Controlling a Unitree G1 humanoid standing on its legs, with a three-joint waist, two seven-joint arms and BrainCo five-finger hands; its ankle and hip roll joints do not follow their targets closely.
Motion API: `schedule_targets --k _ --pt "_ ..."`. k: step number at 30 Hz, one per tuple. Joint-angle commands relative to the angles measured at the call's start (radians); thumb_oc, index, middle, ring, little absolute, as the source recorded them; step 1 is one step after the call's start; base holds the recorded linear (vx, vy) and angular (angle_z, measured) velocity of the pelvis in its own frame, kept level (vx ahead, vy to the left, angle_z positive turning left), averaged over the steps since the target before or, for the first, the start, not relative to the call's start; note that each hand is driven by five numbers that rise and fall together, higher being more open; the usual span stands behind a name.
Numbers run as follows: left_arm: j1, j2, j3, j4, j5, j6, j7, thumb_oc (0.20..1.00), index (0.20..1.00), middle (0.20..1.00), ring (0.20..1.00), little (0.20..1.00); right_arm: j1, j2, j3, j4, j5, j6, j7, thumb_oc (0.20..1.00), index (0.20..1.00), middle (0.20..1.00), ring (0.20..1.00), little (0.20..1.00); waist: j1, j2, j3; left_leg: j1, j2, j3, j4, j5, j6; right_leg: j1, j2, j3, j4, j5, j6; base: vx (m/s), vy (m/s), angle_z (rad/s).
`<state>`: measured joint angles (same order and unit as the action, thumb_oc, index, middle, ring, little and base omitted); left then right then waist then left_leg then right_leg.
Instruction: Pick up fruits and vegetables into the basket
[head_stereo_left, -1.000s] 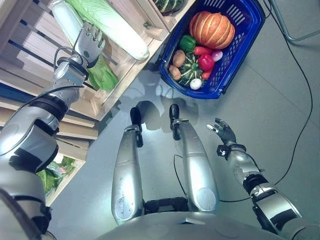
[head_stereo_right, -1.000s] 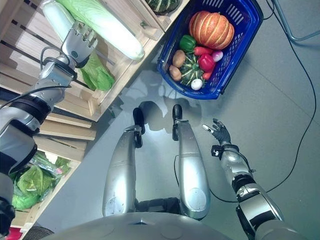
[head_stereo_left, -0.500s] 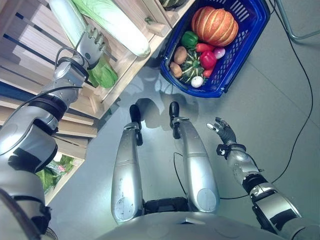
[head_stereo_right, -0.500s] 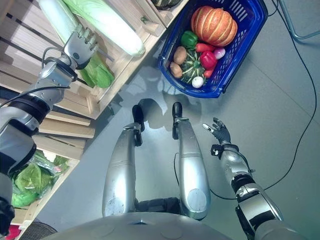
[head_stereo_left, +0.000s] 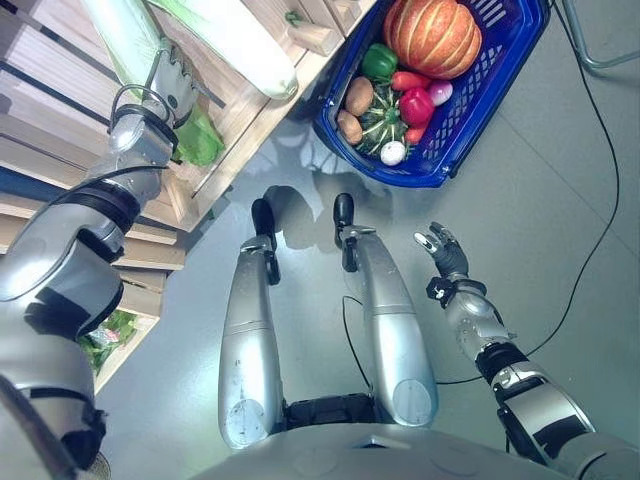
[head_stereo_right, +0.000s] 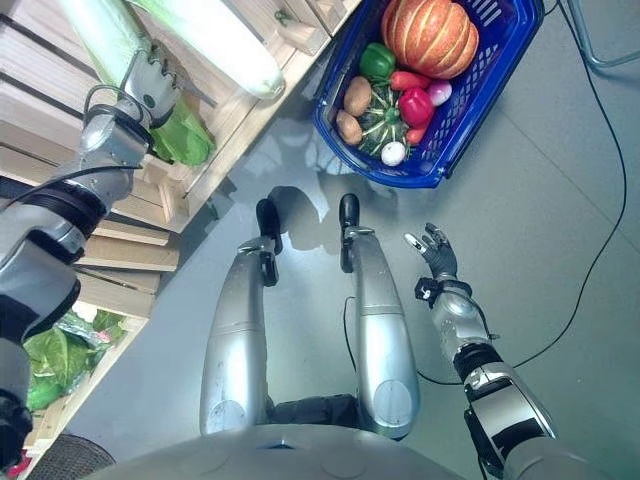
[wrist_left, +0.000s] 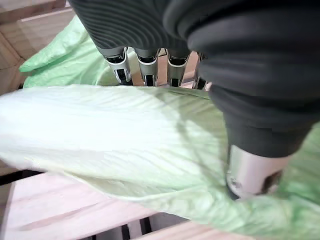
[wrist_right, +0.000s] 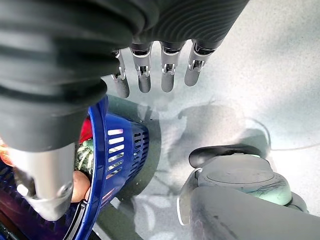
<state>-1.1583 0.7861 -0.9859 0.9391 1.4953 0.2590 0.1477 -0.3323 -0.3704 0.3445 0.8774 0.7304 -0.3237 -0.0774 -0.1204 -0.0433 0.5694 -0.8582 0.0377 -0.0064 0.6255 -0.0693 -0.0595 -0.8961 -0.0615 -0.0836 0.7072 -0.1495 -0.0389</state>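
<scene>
The blue plastic basket (head_stereo_left: 480, 110) on the grey floor already holds an orange ribbed pumpkin (head_stereo_left: 432, 35), a green pepper (head_stereo_left: 378, 60), a red pepper (head_stereo_left: 416, 104), potatoes and smaller pieces. Still to collect is the long pale-green napa cabbage (wrist_left: 125, 145) lying in the wooden slatted crate (head_stereo_left: 250, 120). The left hand (head_stereo_left: 168, 85) is down over it, fingers (wrist_left: 145, 70) on its far side and thumb on the near side, not yet visibly clamped. The right hand (head_stereo_left: 442, 252) hangs over the floor, fingers loosely spread, holding nothing.
</scene>
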Motion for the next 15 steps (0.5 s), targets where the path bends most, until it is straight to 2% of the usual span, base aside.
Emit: schedule_targets --k 1,6,11,12,14,15 --pt "-0.051 -0.002 0.038 0.024 0.034 0.088 0.002 0.2 0.2 0.2 0.2 0.2 0.046 -0.014 -0.027 -0.04 0.04 -0.029 -0.006 1.0 1.0 1.0 1.0 1.0 -0.001 -0.013 -0.049 -0.043 -0.023 0.119 -0.001 -0.025 0.075 0.008 0.029 -0.014 -0.086 0.086 0.04 0.0 0.0 0.0" --pt "-0.06 -0.002 0.037 -0.006 0.037 0.111 -0.009 0.2 0.2 0.2 0.2 0.2 0.056 -0.014 -0.028 -0.063 0.044 -0.031 -0.005 1.0 1.0 1.0 1.0 1.0 -0.004 -0.011 -0.049 -0.05 -0.028 0.118 -0.006 -0.023 0.075 -0.001 0.033 -0.011 -0.088 0.088 0.041 0.0 0.0 0.0" --pt "-0.065 -0.009 0.045 -0.002 0.001 0.14 0.023 0.2 0.2 0.2 0.2 0.2 0.061 -0.012 -0.025 -0.071 0.045 -0.041 -0.002 1.0 1.0 1.0 1.0 1.0 -0.007 -0.012 -0.049 -0.049 -0.033 0.117 -0.012 -0.021 0.074 -0.001 0.039 -0.007 -0.097 0.092 0.042 0.0 -0.007 0.04" --pt "-0.055 -0.014 0.057 0.011 -0.108 0.191 0.072 0.2 0.2 0.2 0.2 0.2 0.065 -0.011 -0.022 -0.075 0.048 -0.041 -0.006 1.0 1.0 1.0 1.0 1.0 -0.006 -0.013 -0.049 -0.037 -0.035 0.116 -0.014 -0.025 0.073 0.01 0.04 -0.005 -0.097 0.087 0.042 0.0 0.0 0.0" --pt "-0.06 -0.014 0.06 0.023 -0.14 0.203 0.096 0.2 0.2 0.2 0.2 0.2 0.063 -0.011 -0.022 -0.073 0.049 -0.045 -0.003 1.0 1.0 1.0 1.0 1.0 -0.006 -0.013 -0.049 -0.038 -0.035 0.116 -0.017 -0.021 0.073 0.009 0.042 -0.004 -0.1 0.091 0.041 0.0 0.0 0.0" --pt "-0.042 -0.023 0.089 0.052 -0.316 0.252 0.199 0.2 0.2 0.2 0.2 0.2 0.065 -0.005 -0.018 -0.074 0.044 -0.047 -0.006 1.0 1.0 1.0 1.0 1.0 -0.003 -0.014 -0.049 -0.031 -0.036 0.112 -0.014 -0.026 0.073 0.016 0.043 -0.003 -0.094 0.084 0.044 0.0 0.0 0.0"
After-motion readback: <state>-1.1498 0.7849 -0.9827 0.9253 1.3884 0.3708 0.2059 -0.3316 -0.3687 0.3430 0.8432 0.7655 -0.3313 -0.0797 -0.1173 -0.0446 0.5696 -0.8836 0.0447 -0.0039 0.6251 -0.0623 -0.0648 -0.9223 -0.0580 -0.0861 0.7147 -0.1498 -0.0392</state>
